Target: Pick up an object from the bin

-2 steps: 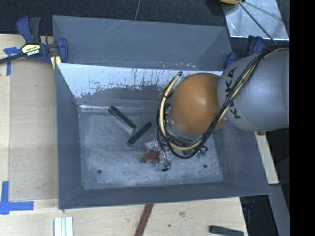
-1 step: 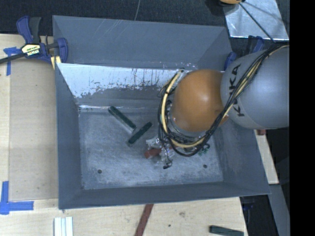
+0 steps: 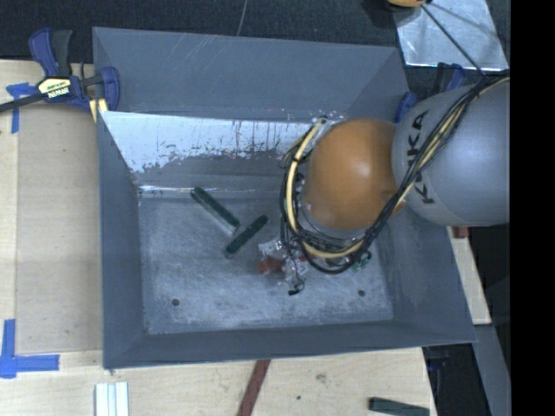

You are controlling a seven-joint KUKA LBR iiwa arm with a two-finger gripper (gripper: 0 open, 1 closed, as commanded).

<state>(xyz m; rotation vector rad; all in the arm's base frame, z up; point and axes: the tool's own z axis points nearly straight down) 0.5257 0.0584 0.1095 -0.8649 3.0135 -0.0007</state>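
My gripper (image 3: 293, 277) hangs low over the bin floor, right of the middle, beneath the arm's orange cover. A small reddish-brown thing (image 3: 265, 267) lies on the floor right against its left side; whether the gripper touches it I cannot tell. Up and to the left, two separate dark green bars lie flat, one running toward the back left and the other nearer the gripper. The nearer bar's end sits a short way from the gripper.
The arm reaches in from the right and covers the bin's right back part. Cables loop round the orange cover just above the gripper. The sloping bin walls close in on all sides.
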